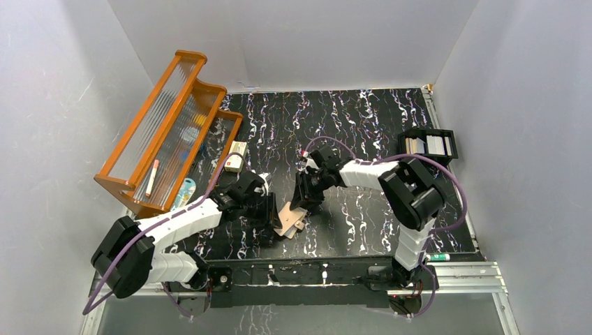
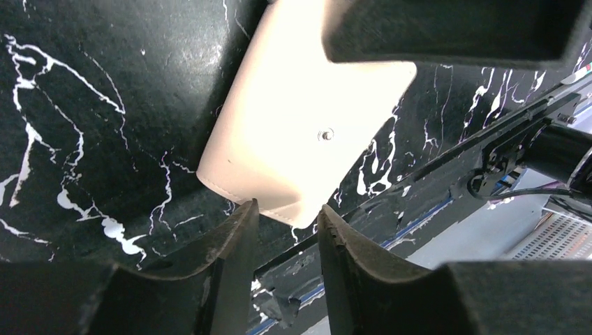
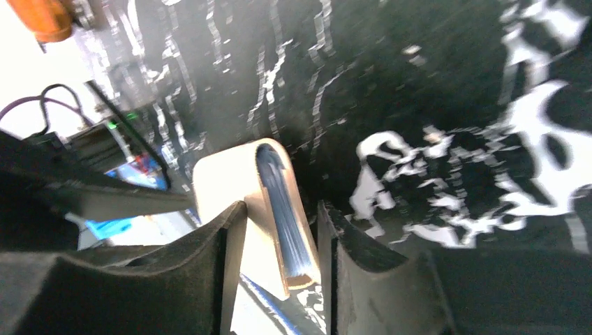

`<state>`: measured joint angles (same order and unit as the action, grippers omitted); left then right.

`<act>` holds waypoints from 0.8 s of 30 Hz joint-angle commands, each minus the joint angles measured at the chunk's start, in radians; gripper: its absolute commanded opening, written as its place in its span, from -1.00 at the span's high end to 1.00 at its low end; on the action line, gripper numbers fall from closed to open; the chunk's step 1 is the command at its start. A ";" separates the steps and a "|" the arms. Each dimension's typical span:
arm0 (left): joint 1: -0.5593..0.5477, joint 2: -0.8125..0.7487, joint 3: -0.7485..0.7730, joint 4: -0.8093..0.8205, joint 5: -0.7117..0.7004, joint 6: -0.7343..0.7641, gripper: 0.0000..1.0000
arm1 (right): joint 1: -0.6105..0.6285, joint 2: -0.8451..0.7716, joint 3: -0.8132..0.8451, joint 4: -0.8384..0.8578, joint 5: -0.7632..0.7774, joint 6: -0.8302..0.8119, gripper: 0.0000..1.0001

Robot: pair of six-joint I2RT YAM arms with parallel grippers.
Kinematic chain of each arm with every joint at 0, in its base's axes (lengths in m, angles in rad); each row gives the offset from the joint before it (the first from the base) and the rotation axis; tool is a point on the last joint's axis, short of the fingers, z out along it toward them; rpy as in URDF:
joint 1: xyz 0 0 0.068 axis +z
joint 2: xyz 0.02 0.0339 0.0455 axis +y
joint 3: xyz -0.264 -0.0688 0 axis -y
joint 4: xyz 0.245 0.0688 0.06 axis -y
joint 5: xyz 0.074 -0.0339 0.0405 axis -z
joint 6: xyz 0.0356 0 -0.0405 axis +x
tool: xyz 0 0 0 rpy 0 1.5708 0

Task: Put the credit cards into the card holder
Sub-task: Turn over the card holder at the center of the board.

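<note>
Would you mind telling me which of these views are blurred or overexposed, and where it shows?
Top external: sharp and evenly lit. Left wrist: the card holder is washed out nearly white against the dark table. Right wrist: blurred throughout, the white veining streaked, the upper left corner blown out.

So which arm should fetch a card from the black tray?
Probably the right: the black tray with pale cards stands on its side, and the left gripper is at the edge of the card holder and could steady it.
</note>
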<state>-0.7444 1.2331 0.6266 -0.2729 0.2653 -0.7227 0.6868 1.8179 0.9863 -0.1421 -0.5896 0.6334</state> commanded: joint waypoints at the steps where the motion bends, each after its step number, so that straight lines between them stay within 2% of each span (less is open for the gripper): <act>1: -0.009 0.001 -0.022 0.079 -0.005 -0.009 0.33 | -0.019 0.007 0.130 -0.204 0.117 -0.096 -0.07; 3: -0.009 0.013 -0.029 0.114 -0.002 -0.019 0.36 | -0.025 -0.042 0.147 -0.240 0.189 -0.080 -0.33; 4: -0.009 0.025 -0.022 0.127 -0.002 -0.021 0.38 | -0.026 -0.066 0.146 -0.253 0.247 -0.058 -0.38; 10: -0.009 0.072 0.002 0.175 -0.004 -0.035 0.43 | -0.023 -0.317 0.031 -0.254 0.433 0.114 -0.31; 15: -0.009 0.063 0.030 0.088 -0.110 -0.033 0.43 | 0.037 -0.493 -0.123 -0.132 0.477 0.263 -0.19; 19: -0.007 0.039 0.039 0.047 -0.180 -0.026 0.26 | 0.141 -0.531 -0.206 -0.058 0.557 0.408 -0.23; 24: -0.009 0.075 0.047 0.064 -0.158 -0.008 0.26 | 0.260 -0.478 -0.204 -0.052 0.680 0.523 -0.29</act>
<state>-0.7502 1.2999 0.6361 -0.1879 0.1303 -0.7544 0.8845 1.3144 0.7719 -0.2581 -0.0425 1.0142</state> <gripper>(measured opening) 0.370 0.634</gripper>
